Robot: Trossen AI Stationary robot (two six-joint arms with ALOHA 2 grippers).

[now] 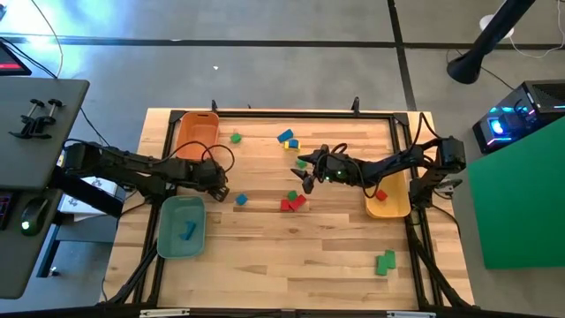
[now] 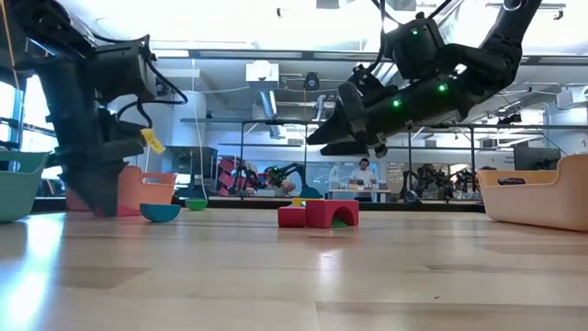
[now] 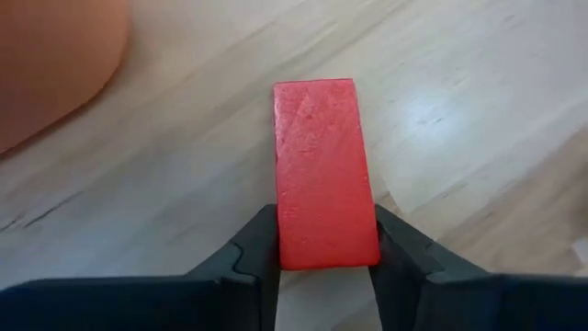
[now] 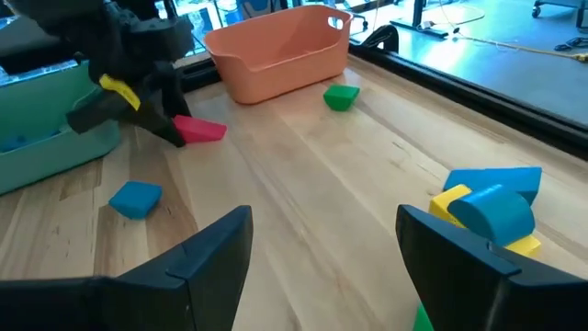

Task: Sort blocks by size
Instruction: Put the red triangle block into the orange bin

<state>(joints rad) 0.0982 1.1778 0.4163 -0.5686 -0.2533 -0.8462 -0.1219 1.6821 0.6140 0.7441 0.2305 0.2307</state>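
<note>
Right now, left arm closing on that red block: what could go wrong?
1. The left gripper's fingers flank only the near end of the red block; most of it juts out past them, so it may pivot or slip on lifting.
2. The orange tray and teal tray both sit close to the left gripper, so a swing could clip a rim.
3. The right gripper hangs open mid-table; crossing paths could collide.

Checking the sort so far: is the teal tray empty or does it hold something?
Not empty. The teal tray holds one blue block, seen from above.
</note>
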